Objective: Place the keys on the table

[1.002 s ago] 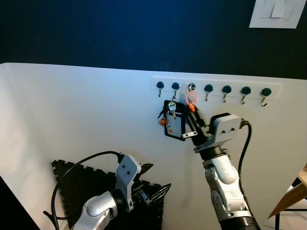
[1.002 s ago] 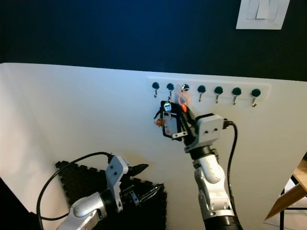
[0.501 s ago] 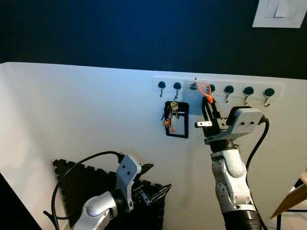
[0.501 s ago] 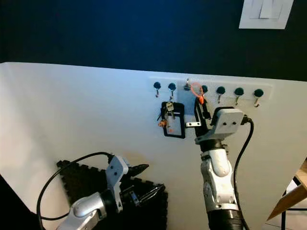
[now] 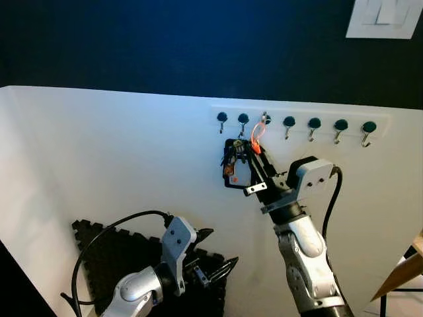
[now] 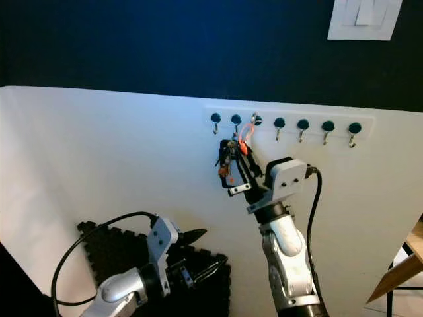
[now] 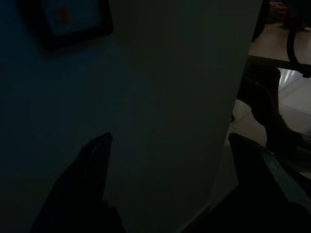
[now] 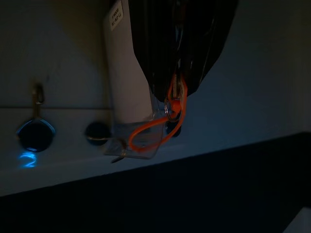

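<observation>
Nearest, the left end effector [image 5: 215, 267] hangs low over a black foam mat [image 5: 112, 254], fingers spread with nothing between them. Farther back, the right end effector [image 5: 246, 155] reaches up to a white wall, seemingly clenched on the keys [image 5: 232, 158] and their orange loop [image 5: 256, 132], which hang from a hook rail [image 5: 297, 123].

home entryway; wall hook rail [image 5: 299, 121] with 7 hooks; light switch [image 5: 384, 18]; dark wall; floor mat [image 5: 112, 254]
</observation>
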Controlling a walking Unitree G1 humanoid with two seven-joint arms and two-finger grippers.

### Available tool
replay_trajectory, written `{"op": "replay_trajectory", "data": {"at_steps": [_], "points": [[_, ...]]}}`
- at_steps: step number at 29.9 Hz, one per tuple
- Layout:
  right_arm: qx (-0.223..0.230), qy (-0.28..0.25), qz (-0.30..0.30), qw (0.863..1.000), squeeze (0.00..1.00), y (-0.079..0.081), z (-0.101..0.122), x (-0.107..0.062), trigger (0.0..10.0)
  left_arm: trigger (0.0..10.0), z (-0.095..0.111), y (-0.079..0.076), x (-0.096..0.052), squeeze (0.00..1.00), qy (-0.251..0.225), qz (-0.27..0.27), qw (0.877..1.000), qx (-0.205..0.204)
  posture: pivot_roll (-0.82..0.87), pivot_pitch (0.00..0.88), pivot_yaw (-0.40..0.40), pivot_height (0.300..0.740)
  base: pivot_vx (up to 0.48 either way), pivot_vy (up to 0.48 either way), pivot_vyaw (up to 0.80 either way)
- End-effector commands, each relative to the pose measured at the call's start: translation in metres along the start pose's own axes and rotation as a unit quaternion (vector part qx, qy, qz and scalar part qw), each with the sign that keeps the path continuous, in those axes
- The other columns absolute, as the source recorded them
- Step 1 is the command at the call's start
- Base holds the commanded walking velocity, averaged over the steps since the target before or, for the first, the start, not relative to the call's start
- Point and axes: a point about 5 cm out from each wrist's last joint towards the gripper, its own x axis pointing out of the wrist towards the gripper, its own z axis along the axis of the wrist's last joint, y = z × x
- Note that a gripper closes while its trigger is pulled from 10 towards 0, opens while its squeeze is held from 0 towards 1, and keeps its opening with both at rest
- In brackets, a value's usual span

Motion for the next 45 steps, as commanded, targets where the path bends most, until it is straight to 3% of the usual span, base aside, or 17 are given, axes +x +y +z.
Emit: {"op": "replay_trajectory", "data": {"at_steps": [1,8,10,14,18,24,28,31,34,35,36,37,38,45], "points": [[0.008,-0.009,-0.012,1.000,0.00,-0.001,0.005,0.002,0.0,10.0,-0.001,-0.001,-0.002,0.00,0.009,-0.005,1.000,0.007,0.05,0.023,0.022,0.740,0.000,0.000,0.00],[0.034,0.060,-0.104,0.992,0.00,-0.026,-0.014,-0.008,0.4,10.0,-0.001,-0.003,-0.001,0.00,0.013,-0.010,1.000,0.009,0.05,0.032,0.023,0.740,0.000,0.000,0.00],[0.035,0.064,-0.118,0.990,0.00,-0.030,-0.015,-0.011,0.0,10.0,-0.001,-0.003,-0.002,0.00,0.013,-0.010,1.000,0.009,0.06,0.035,0.023,0.740,0.000,0.000,0.00],[0.032,0.074,-0.174,0.981,0.00,-0.048,-0.017,-0.019,1.2,10.0,-0.001,-0.003,-0.002,0.00,0.013,-0.008,1.000,0.008,0.06,0.038,0.023,0.740,0.000,0.000,0.00],[0.025,0.099,-0.239,0.966,0.00,-0.071,-0.022,-0.032,0.5,10.0,-0.001,-0.004,-0.002,0.00,0.014,-0.009,1.000,0.008,0.05,0.040,0.024,0.740,0.000,0.000,0.00],[0.027,0.113,-0.259,0.959,0.00,-0.079,-0.025,-0.038,0.0,10.0,-0.001,-0.005,-0.001,0.00,0.013,-0.008,1.000,0.007,0.06,0.041,0.024,0.740,0.000,0.000,0.00],[0.034,0.105,-0.250,0.962,0.00,-0.077,-0.023,-0.036,0.2,10.0,-0.001,-0.005,-0.001,0.00,0.012,-0.007,1.000,0.006,0.06,0.044,0.024,0.740,0.000,0.000,0.00],[0.048,0.054,-0.198,0.977,0.00,-0.065,-0.010,-0.021,1.0,10.0,0.000,-0.004,-0.001,0.00,0.011,-0.004,1.000,0.005,0.06,0.045,0.026,0.740,0.000,0.000,0.00],[0.052,0.029,-0.159,0.986,0.00,-0.056,-0.003,-0.013,1.0,10.0,0.001,-0.003,-0.001,0.00,0.010,-0.003,1.000,0.005,0.06,0.045,0.026,0.740,0.000,0.000,0.00],[0.055,0.011,-0.123,0.991,0.00,-0.047,0.003,-0.007,0.2,10.0,0.001,-0.003,-0.001,0.00,0.009,-0.002,1.000,0.004,0.06,0.045,0.027,0.740,0.000,0.000,0.00],[0.052,-0.002,-0.088,0.995,0.00,-0.037,0.009,-0.001,0.0,10.0,0.001,-0.003,-0.001,0.00,0.008,-0.002,1.000,0.004,0.06,0.045,0.027,0.740,0.000,0.000,0.00],[0.052,-0.002,-0.088,0.995,0.00,-0.037,0.009,-0.001,0.0,10.0,0.001,-0.003,-0.001,0.00,0.008,-0.002,1.000,0.004,0.06,0.045,0.027,0.740,0.000,0.000,0.00],[0.047,-0.015,-0.044,0.998,0.00,-0.024,0.015,0.006,0.0,10.0,0.003,-0.002,0.000,0.00,0.004,0.001,1.000,0.004,0.06,0.044,0.027,0.740,0.000,0.000,0.00],[0.044,-0.019,-0.023,0.999,0.00,-0.016,0.017,0.013,0.0,10.0,0.016,0.003,0.005,0.00,-0.030,0.021,0.999,-0.006,0.06,0.046,0.025,0.740,0.000,0.000,0.00]]}}
